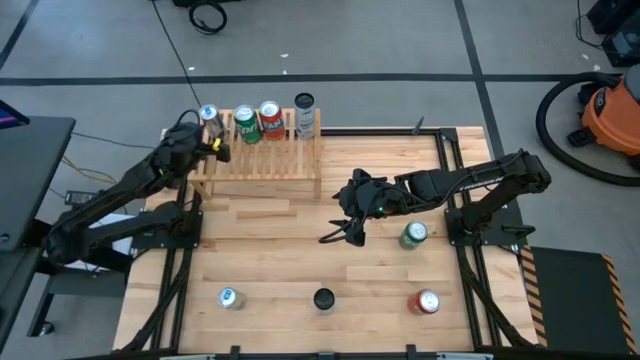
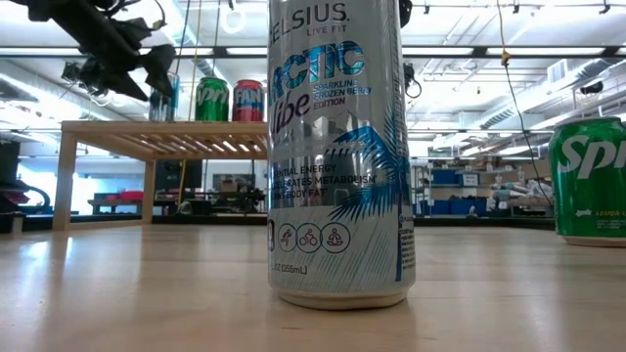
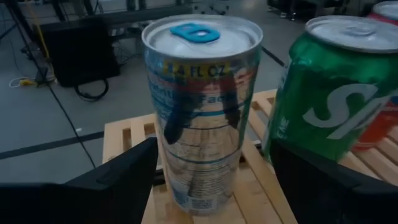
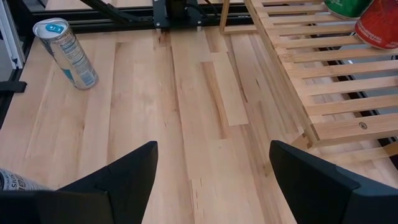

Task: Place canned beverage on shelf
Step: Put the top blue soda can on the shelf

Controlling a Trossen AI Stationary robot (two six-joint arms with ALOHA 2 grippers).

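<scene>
Closest to the low camera stood a Celsius can (image 2: 337,156) on the worktop (image 1: 300,250), while the left gripper (image 3: 211,180), fingers open around a silver can (image 3: 202,106) on the shelf (image 1: 262,160), risked tipping it against the neighbouring green can (image 3: 333,93); the right gripper (image 4: 211,180) hung open, empty.

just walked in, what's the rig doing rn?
It is stocking drink cans on the low light-wood slatted shelf. The left gripper is at the shelf's left end, its open fingers either side of a slim silver can with a blue tab standing on the slats beside a green can. The right gripper hangs open and empty over mid-table. Four more cans stand on the wooden table.
</scene>
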